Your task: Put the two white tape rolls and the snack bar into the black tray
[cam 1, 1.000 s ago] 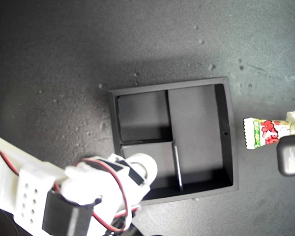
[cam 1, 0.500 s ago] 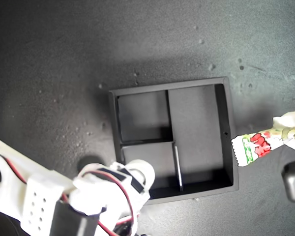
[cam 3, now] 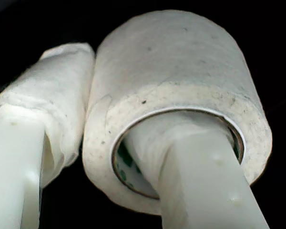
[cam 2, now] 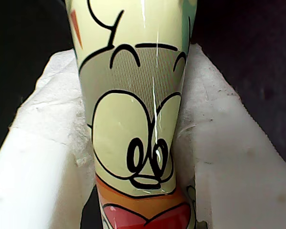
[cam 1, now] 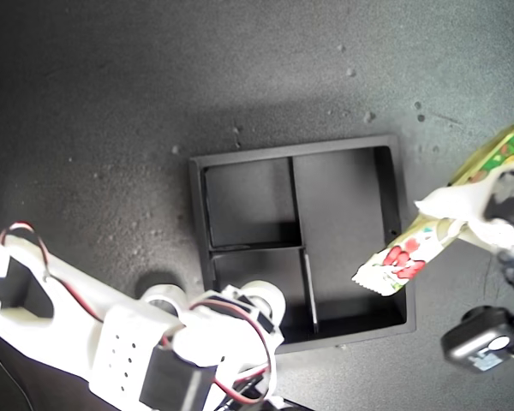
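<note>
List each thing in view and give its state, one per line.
Snack bar: held in my first gripper, tilted, lower end over the black tray's long compartment.
Black tray: all three compartments look empty.
White tape roll: held by my second gripper, one jaw through its centre.

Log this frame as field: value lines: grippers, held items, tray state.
first gripper: my first gripper shut on the shiny white-and-green wrapped snack bar
bar pose: tilted, lower end over the tray's long compartment
second gripper: my second gripper shut on a white ring-shaped tape roll, one finger through its centre
tray: square matte black tray, visible compartments bare
</note>
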Controlling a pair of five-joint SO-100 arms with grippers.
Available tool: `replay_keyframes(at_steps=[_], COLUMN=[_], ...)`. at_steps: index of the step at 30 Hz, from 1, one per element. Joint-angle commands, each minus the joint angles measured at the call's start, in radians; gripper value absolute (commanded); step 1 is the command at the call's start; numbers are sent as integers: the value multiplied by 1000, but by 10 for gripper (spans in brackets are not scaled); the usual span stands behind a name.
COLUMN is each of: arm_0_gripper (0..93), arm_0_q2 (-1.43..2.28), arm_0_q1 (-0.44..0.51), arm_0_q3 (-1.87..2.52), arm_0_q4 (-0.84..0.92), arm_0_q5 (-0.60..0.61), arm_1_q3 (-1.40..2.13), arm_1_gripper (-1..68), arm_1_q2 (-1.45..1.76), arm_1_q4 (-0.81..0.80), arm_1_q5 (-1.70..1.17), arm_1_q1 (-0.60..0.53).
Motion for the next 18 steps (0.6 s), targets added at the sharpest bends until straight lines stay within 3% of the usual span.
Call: replay_keyframes(at_steps=[1, 10, 18], arm_0_gripper=[29, 134, 132], arm_0_q2=[-12, -55, -6], arm_0_q1=[5, 32, 15], arm_0_q3=[-84, -104, -92], arm_0_q4=[15, 15, 18], arm_0_q5=[5, -9, 2], arm_1_q3=[-83, -91, -235], arm_1_gripper=[-4, -4, -4], arm_1_q2=[-20, -60, -229], arm_1_q4=[14, -26, 5], arm_1_q5=[-32, -89, -135], arm_1_q1=[0, -6, -34])
